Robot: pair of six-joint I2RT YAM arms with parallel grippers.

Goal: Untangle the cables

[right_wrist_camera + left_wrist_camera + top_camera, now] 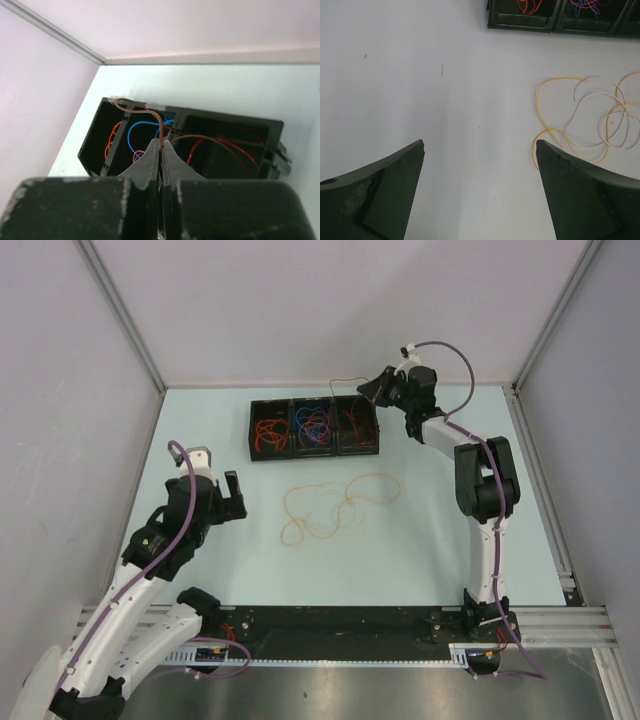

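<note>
Yellow cables (335, 505) lie in loose loops on the table in front of the bins, tangled with a thin white cable (590, 95); the yellow cable (552, 82) also shows in the left wrist view. My right gripper (368, 390) hovers over the right bin, shut on a thin brown cable (142, 111). This cable arcs from the fingertips across the bins. In the right wrist view, the right gripper (161, 146) pinches the cable at its tips. My left gripper (238, 497) stands open and empty left of the yellow loops, above bare table (480, 145).
Three black bins stand in a row at the back. The left bin (270, 445) holds orange-red cables, the middle bin (315, 447) holds blue and red ones, and the right bin (358, 447) holds red and dark ones. Side walls enclose the table.
</note>
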